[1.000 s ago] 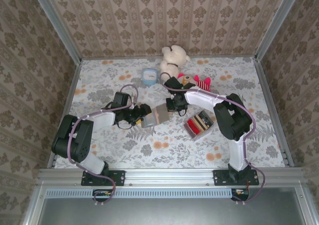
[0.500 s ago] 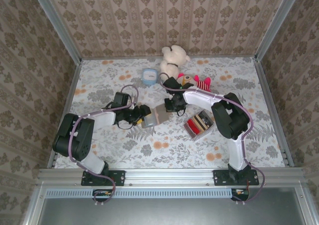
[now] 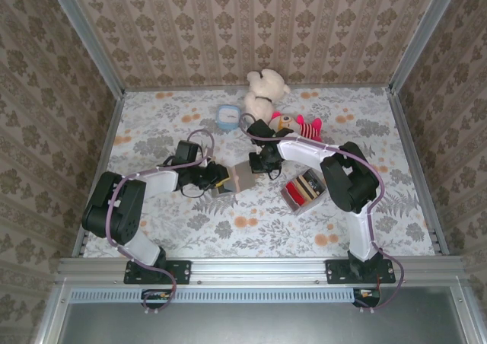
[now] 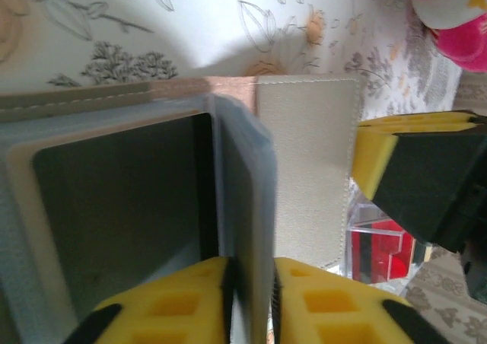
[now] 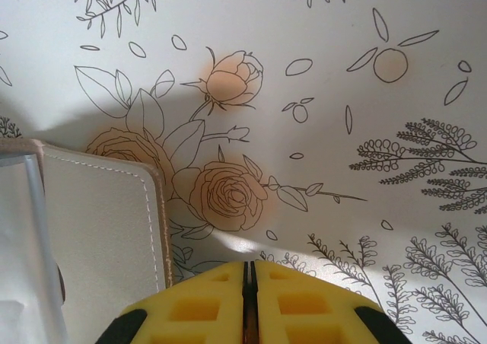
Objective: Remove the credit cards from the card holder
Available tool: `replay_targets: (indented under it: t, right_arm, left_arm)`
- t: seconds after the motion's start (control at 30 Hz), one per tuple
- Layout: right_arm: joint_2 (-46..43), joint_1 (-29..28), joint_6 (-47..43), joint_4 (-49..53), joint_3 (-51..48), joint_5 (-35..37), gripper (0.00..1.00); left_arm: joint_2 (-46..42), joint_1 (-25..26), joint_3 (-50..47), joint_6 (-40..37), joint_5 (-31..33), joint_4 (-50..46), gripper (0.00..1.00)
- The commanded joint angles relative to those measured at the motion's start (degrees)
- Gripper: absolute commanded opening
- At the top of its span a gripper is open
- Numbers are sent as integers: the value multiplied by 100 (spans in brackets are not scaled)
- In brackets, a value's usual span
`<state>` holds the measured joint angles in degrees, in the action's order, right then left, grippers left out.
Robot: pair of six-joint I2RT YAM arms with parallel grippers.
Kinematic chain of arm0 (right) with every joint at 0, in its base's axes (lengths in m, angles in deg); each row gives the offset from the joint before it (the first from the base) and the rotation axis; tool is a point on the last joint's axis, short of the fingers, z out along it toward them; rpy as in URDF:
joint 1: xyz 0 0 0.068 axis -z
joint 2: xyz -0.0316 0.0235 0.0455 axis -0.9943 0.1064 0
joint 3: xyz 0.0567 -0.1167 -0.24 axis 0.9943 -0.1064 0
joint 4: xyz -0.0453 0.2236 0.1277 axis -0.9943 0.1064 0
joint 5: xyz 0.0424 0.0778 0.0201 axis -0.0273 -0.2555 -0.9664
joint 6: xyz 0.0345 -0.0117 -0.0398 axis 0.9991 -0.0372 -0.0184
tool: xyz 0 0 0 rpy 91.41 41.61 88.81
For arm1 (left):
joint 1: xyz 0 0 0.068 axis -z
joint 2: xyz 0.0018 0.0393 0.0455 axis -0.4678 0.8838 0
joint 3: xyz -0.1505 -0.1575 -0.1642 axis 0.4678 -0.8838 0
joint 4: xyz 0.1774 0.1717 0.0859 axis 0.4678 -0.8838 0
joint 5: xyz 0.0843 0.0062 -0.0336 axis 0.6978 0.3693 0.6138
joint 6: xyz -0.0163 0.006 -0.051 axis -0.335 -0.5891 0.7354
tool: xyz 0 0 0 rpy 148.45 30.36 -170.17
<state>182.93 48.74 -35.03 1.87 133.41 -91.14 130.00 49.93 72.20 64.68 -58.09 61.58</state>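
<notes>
With my left gripper pinching the card holder's inner leaf, I'd spread my right gripper, pressed together just beside it, for the credit cards.

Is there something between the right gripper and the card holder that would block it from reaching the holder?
Nothing visible does. In the right wrist view the right gripper, fingers shut, sits just beside the card holder, with bare flowered cloth between them. The left gripper is clamped on a leaf of the holder.
</notes>
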Motion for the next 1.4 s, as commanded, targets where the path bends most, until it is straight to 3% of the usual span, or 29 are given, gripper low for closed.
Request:
replay_targets:
  t: [0.0, 0.17, 0.3, 0.5, 0.67, 0.8, 1.07, 1.37]
  right_arm:
    - [-4, -36, -60, 38, 135, -192, 13]
    - [-321, -44, -87, 54, 106, -292, 22]
    - [-947, -44, -74, -145, -128, -6, 45]
    - [-1422, -100, 184, -478, -338, -50, 56]
    - [-1625, -141, 428, -736, -689, 59, 57]
    - [-1740, -123, 450, -744, -764, 131, 61]
    - [-1880, -112, 446, -1002, -904, -62, 62]
    - [-2046, -156, 577, -1502, -1196, -204, 61]
  left_arm:
    - [-194, -51, 96, -255, 397, -546, 14]
    - [-715, -86, 165, -757, 1257, -1727, 7]
    - [-1232, -80, 205, -1011, 1962, -2447, 7]
    - [-1408, -39, 300, -1063, 2207, -2737, 12]
    - [-1178, 62, 463, -958, 1936, -2524, 39]
    - [-873, 77, 611, -880, 1481, -2134, 52]
    - [-351, 81, 723, -400, 602, -1044, 56]
    - [-49, -57, 892, -327, 285, -691, 60]
